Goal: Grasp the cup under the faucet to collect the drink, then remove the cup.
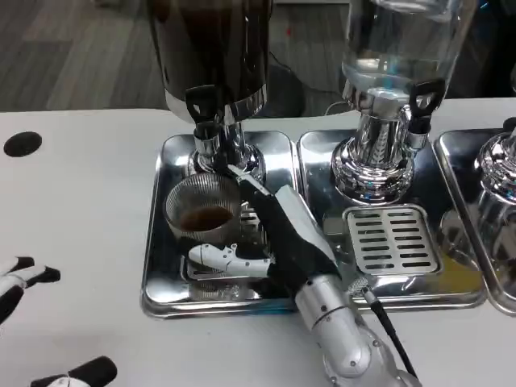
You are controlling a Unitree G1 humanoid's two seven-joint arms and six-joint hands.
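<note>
Dark dispenser (pixel 211 56) looms over the tray (pixel 161 266), faucet (pixel 206 129) just above the cup (pixel 204 211), some brown drink in it. Right hand (pixel 270 234) wraps the upright cup from its right side, thumb in front. Left hand (pixel 20 278) waits far left above the worktop (pixel 72 201), fingers apart, empty.

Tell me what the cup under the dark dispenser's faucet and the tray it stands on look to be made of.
The cup looks like clear glass or clear plastic with a ribbed wall: brown drink shows through it, and the frame cannot settle which. The tray looks like polished metal, probably stainless steel, since it mirrors its surroundings sharply. The right hand is at the cup's side.
</note>
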